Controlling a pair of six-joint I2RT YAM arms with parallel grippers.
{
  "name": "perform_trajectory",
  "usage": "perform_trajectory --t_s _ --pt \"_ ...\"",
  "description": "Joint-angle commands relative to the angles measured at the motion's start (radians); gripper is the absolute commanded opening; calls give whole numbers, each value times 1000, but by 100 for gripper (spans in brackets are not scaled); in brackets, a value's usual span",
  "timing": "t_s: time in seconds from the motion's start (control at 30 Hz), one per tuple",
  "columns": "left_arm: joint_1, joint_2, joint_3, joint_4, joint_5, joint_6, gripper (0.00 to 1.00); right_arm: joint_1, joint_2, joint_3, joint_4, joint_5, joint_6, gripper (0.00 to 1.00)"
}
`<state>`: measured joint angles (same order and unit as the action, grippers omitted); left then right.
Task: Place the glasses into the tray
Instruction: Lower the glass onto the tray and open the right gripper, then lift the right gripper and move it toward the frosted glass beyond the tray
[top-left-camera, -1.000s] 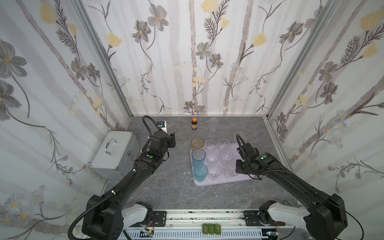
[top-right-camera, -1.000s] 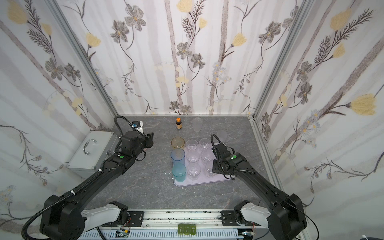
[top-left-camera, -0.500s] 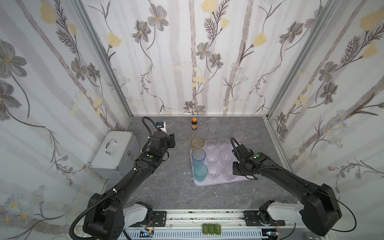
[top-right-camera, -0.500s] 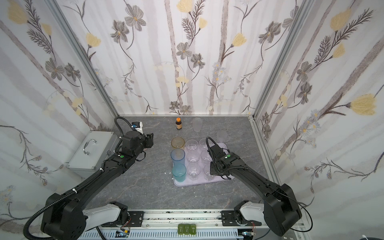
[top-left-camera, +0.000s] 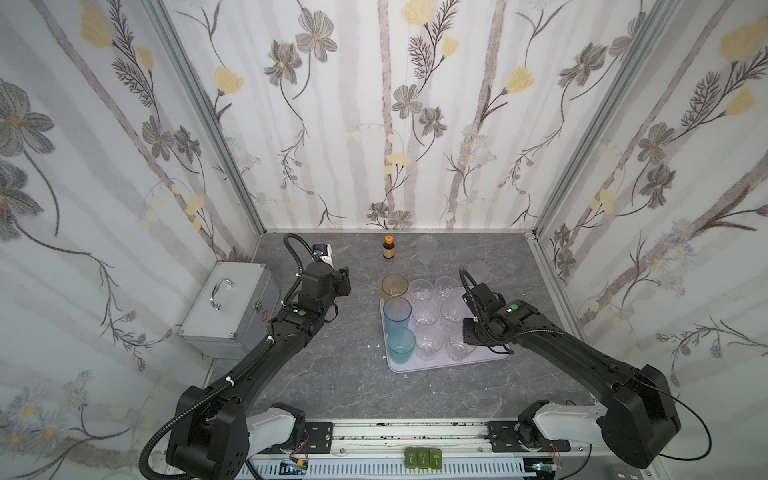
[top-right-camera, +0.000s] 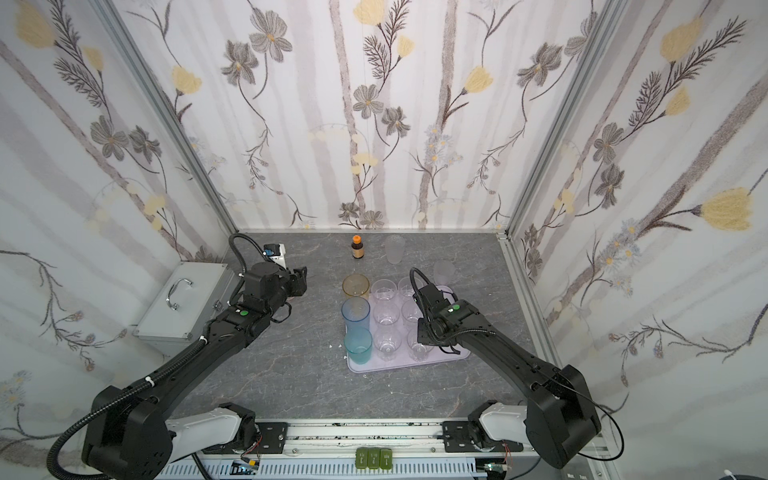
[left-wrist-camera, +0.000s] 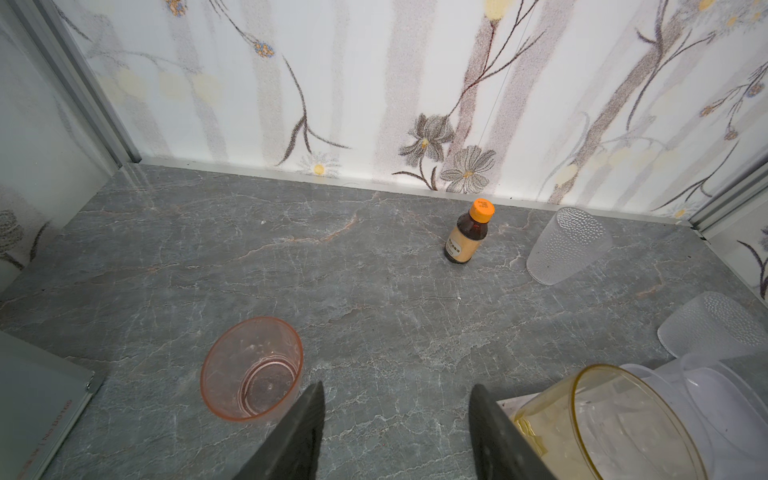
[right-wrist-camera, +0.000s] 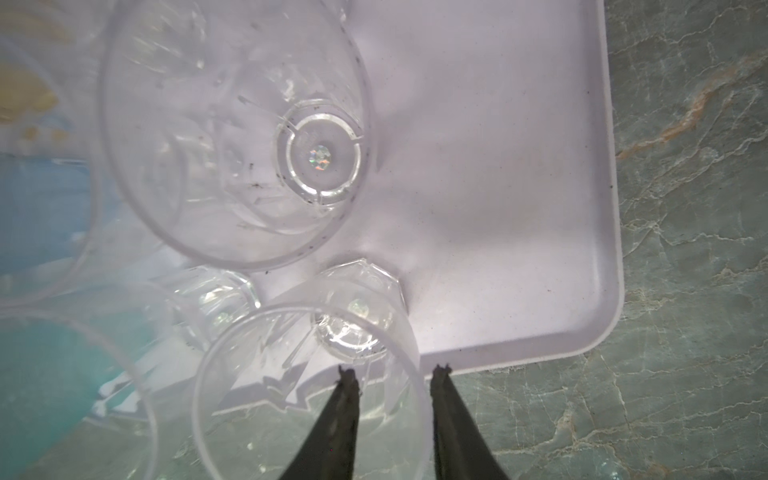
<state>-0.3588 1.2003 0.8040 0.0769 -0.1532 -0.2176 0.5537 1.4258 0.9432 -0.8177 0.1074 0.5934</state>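
Observation:
The pale lilac tray (top-left-camera: 492, 358) (top-right-camera: 455, 356) (right-wrist-camera: 498, 187) holds a tall amber glass (top-left-camera: 395, 286), a tall blue glass (top-left-camera: 397, 312), a teal glass (top-left-camera: 401, 345) and several clear faceted glasses (top-left-camera: 424, 316). My right gripper (top-left-camera: 464, 341) (right-wrist-camera: 395, 370) is open, its fingers astride the rim of the near-right clear glass (top-left-camera: 457, 350) (right-wrist-camera: 303, 399), one inside and one outside. My left gripper (top-left-camera: 343, 282) (left-wrist-camera: 397, 390) hangs open over bare table. A small pink glass (left-wrist-camera: 251, 370) stands beside one of its fingers. Two frosted glasses (top-left-camera: 427, 248) (top-left-camera: 478, 269) stand on the table behind the tray.
A brown bottle with an orange cap (top-left-camera: 388, 248) (left-wrist-camera: 467, 237) stands near the back wall. A silver case with a handle (top-left-camera: 228, 307) lies at the left wall. Patterned walls close in three sides.
My right gripper has shifted a little left over the tray and its jaws are open astride the clear glass's rim. The left arm has barely moved.

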Motion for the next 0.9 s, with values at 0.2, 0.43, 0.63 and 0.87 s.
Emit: perform_trajectory --t_s 0.2,0.43,0.63,0.87 --pt "-20 20 85 -172 -14 -97 70 -225 -13 242 60 -88 -91 46" --pt "-62 49 36 -251 -72 -154 72 -353 136 340 261 -74 -41 49" --pt "-32 8 0 -267 -76 -182 88 -433 266 410 328 -105 -20 50" --pt "81 -2 -5 -266 75 -199 100 -488 351 412 357 -136 -20 51"
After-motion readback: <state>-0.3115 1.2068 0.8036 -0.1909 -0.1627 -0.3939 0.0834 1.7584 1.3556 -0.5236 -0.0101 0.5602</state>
